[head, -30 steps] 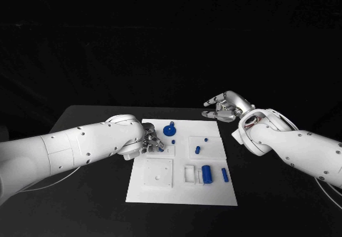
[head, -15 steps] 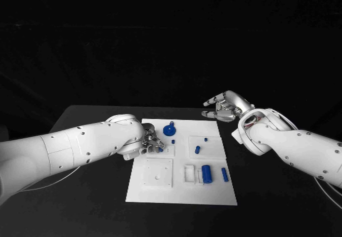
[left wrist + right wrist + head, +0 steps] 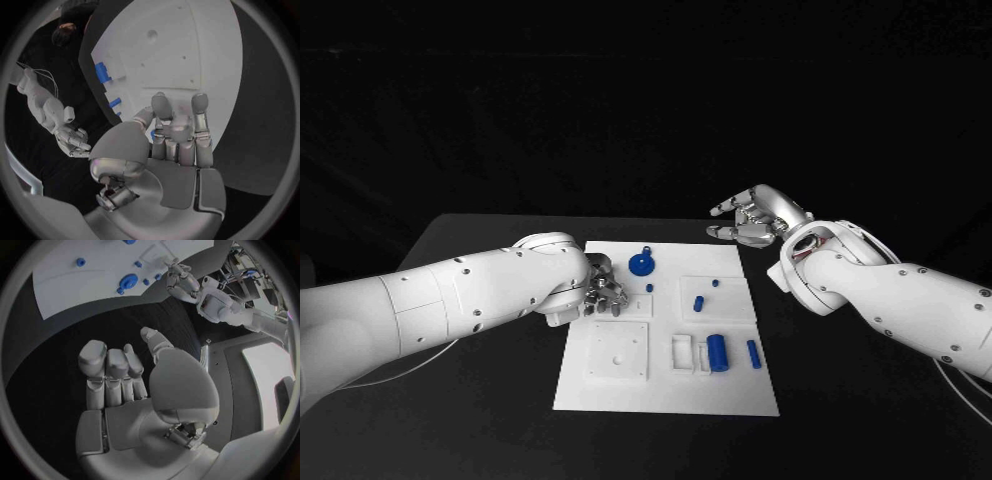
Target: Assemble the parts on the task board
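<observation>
The white task board (image 3: 668, 385) lies mid-table. My left hand (image 3: 600, 292) hovers low over the board's far-left part with its fingers curled in. A sliver of a small blue part (image 3: 152, 134) shows between its thumb and fingers (image 3: 199, 107), and it seems to pinch this part. On the board stand a blue round knob (image 3: 643, 264) and short pegs (image 3: 651, 287) (image 3: 698, 300). A thick blue cylinder (image 3: 717, 352) and a slim bar (image 3: 753, 353) lie there too. My right hand (image 3: 757, 217) hangs above the table beyond the board's far right corner, fingers loosely apart, holding nothing.
A square recessed plate (image 3: 619, 350) sits on the board's near-left area, with a small white frame (image 3: 684, 352) beside the cylinder. Black table (image 3: 473, 380) surrounds the board on all sides. In the right wrist view the board (image 3: 94, 270) and my left hand (image 3: 179, 282) are visible.
The small blue part that showed at my left fingertips earlier is now covered by the hand, which has shifted slightly. The right arm has not moved.
</observation>
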`<control>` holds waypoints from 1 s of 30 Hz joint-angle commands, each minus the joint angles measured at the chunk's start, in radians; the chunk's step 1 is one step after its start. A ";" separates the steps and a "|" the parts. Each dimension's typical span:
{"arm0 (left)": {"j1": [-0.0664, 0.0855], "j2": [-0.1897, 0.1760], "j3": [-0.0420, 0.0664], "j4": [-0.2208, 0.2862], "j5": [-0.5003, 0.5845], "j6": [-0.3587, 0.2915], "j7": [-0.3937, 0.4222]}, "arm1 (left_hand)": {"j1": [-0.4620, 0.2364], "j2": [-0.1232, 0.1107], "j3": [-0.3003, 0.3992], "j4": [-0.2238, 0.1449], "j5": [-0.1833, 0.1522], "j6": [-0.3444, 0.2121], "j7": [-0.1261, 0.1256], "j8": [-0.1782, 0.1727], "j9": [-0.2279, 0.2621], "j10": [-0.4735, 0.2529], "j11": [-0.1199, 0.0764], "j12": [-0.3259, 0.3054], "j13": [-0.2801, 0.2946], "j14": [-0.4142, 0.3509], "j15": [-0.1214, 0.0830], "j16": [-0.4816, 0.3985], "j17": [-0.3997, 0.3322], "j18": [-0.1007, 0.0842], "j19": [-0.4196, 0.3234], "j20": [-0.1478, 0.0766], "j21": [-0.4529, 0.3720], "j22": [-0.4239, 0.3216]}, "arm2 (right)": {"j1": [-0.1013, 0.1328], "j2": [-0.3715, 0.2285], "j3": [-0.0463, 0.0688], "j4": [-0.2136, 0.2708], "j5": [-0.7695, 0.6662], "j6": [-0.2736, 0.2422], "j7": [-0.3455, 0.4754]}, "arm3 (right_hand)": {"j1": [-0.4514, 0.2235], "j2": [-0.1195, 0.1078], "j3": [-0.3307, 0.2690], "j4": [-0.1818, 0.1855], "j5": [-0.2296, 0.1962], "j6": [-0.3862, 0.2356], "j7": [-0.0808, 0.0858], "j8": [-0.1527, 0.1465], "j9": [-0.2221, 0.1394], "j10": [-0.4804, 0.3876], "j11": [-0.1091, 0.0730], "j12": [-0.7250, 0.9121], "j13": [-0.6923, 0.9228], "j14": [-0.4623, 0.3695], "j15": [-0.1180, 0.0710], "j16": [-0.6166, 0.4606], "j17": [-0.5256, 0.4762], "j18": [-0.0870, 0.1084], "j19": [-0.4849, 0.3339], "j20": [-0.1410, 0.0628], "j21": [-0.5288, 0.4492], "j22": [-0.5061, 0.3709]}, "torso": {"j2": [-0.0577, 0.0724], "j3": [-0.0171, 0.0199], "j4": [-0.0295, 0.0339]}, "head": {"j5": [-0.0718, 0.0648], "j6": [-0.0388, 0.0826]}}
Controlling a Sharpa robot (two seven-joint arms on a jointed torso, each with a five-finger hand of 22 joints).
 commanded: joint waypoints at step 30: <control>0.067 -0.085 0.012 0.068 0.127 -0.079 0.010 | 0.069 -0.212 -0.128 0.328 -0.383 0.006 -0.038 -0.014 -0.241 0.028 -0.010 -0.075 -0.152 -0.021 -0.008 -0.130 -0.153 -0.029 0.026 -0.016 -0.100 0.015 | -0.006 0.004 0.001 -0.016 0.000 0.009 0.006 | -0.012 -0.002 0.007 -0.005 0.005 0.010 -0.001 -0.004 -0.002 -0.003 -0.002 -0.003 0.000 0.000 0.002 -0.005 0.000 0.016 0.051 0.000 -0.003 0.108 | -0.001 -0.0004 -0.0004 | 0.013 0.025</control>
